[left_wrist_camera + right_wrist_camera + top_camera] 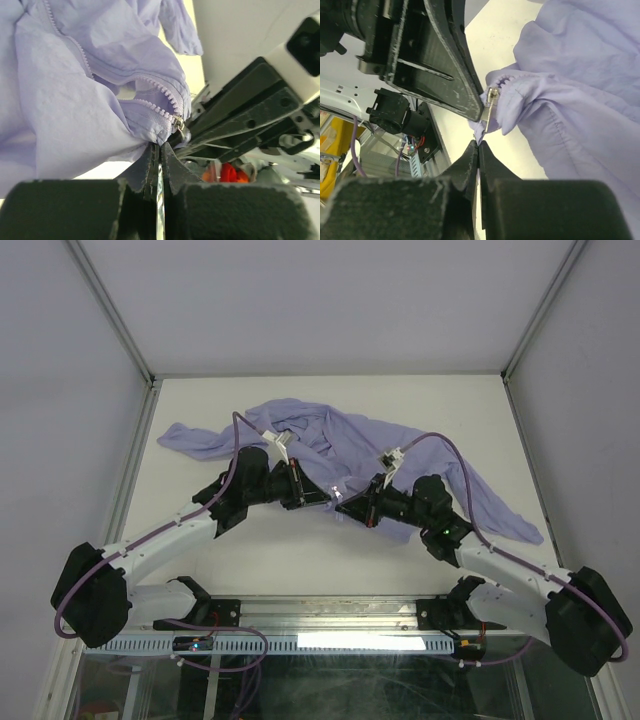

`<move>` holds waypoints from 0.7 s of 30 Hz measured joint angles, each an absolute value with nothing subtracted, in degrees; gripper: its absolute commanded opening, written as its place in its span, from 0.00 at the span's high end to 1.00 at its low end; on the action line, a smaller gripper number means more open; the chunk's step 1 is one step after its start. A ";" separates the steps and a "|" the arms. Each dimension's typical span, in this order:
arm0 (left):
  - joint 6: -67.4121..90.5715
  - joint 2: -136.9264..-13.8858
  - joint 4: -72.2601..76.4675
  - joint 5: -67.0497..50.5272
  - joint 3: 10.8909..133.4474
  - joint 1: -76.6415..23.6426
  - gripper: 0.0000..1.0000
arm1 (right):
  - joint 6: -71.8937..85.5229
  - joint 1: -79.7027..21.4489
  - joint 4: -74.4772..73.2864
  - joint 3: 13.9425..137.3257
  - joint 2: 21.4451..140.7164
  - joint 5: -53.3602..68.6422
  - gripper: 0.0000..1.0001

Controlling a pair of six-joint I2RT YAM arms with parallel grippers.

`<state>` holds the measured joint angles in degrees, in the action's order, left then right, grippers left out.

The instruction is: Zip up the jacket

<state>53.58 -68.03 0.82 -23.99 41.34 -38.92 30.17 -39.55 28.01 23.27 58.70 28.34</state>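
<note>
**Top external view.** Lavender jacket (352, 440): crumpled on the far half of the white table (290, 560), one sleeve reaching toward the far-left corner, the other trailing toward the right edge. Left gripper (320, 494) and right gripper (349, 510): tips close together at the jacket's near edge, about mid-table.

**Left wrist view.** Left gripper (156, 154): claw narrow, fingers pinched on a fold of the jacket (65, 105). Zipper teeth (161, 91): curved row running down to a metal slider (177, 122) just above the pinch. Right gripper (200, 132): dark fingers reaching in from the right, tips at the slider.

**Right wrist view.** Right gripper (478, 150): claw narrow, a sliver of lavender jacket (580, 105) hem between the tips. Metal slider (492, 102): just above. Left gripper (467, 97): dark finger touching the slider from the left.
</note>
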 measured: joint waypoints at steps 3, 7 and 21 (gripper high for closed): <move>50.39 -68.03 -2.24 -22.41 42.00 -39.07 1.00 | 30.30 -39.55 23.31 25.19 56.88 28.56 1.00; 45.30 -68.03 -7.01 -18.57 43.38 -41.58 1.00 | 30.37 -39.53 17.32 30.79 56.84 28.60 1.00; 31.94 -66.04 -13.87 0.91 47.83 -53.71 1.00 | 32.84 -34.68 -6.74 53.47 76.12 29.45 1.00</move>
<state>31.94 -66.04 -13.87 0.91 47.83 -53.71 32.84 -34.68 -6.74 53.47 76.12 29.45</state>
